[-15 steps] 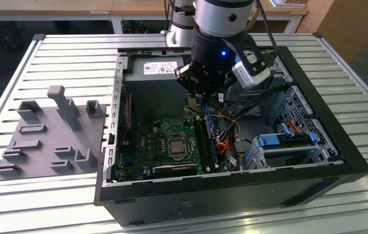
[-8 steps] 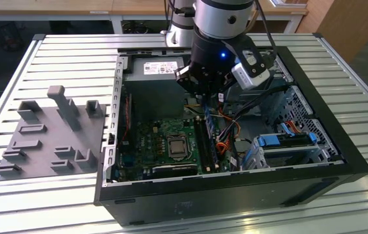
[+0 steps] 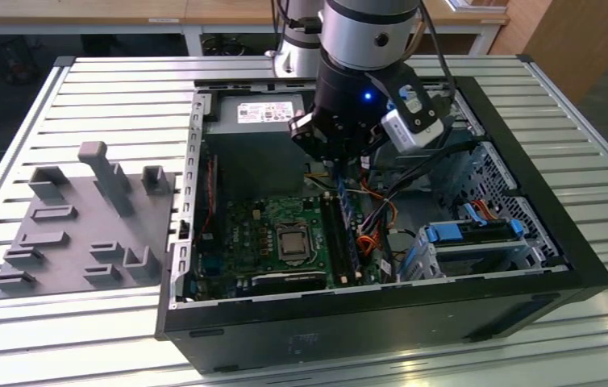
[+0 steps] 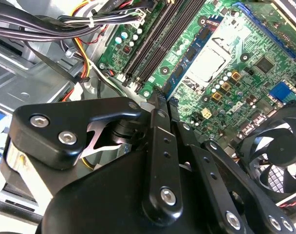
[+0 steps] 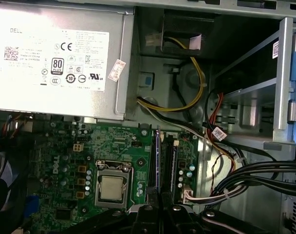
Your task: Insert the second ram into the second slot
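Slatted metal tabletop (image 3: pixel 110 81), with open black case (image 3: pixel 562 250) set on it. Motherboard (image 3: pixel 250 234) partly hidden by arm (image 3: pixel 364 40). Claw (image 5: pixel 160 207) clenched on the second ram (image 5: pixel 157 161): dark blue, seen edge-on, held upright over slots (image 5: pixel 173 165) beside processor (image 5: pixel 111 187); seating not discernible. White printed label (image 5: pixel 55 53) noted on power supply (image 5: pixel 50 103).

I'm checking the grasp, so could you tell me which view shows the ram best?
The second wrist view: the ram shows its chip-lined face, running out from the gripper. The first wrist view has it edge-on, a thin line; the exterior view, a strip under the gripper.
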